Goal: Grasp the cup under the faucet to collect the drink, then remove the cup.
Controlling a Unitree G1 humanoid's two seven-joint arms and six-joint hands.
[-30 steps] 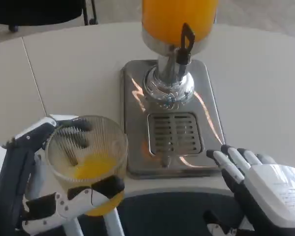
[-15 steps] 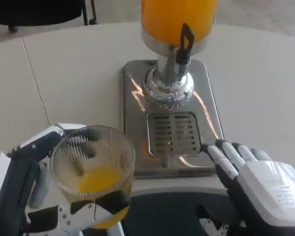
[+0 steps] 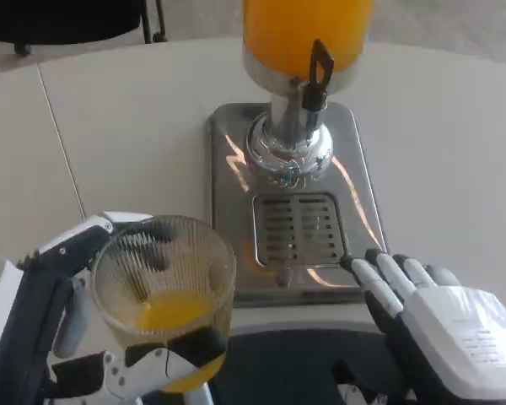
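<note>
Now, with the white tabletop (image 3: 135,126) carrying everything, take the juice dispenser (image 3: 308,42) first: its tank is filled with orange juice where it shows, the black tap lever (image 3: 319,72) stands above the spout, and the steel base (image 3: 228,169) with its slotted drip grate (image 3: 300,229) lies bare beneath. The ribbed glass cup (image 3: 164,295) is already off the grate, held to the left of the base near the tabletop's front edge, and it looks upright. Your left hand (image 3: 93,337) grips it, fingers (image 3: 131,240) wrapped round the far wall and the thumb across the near side. I judge the step in hand to be carrying the cup away, so keep it level, move slowly, and clear the base's edge before setting it down. Your right hand (image 3: 443,321) holds nothing, fingers (image 3: 379,278) stretched out and slightly apart, their tips at the base's near right corner; keep it there, out of the way. Inside the cup, a shallow pool of orange juice (image 3: 173,310) covers the bottom, well below the rim, so spilling seems unlikely.
</note>
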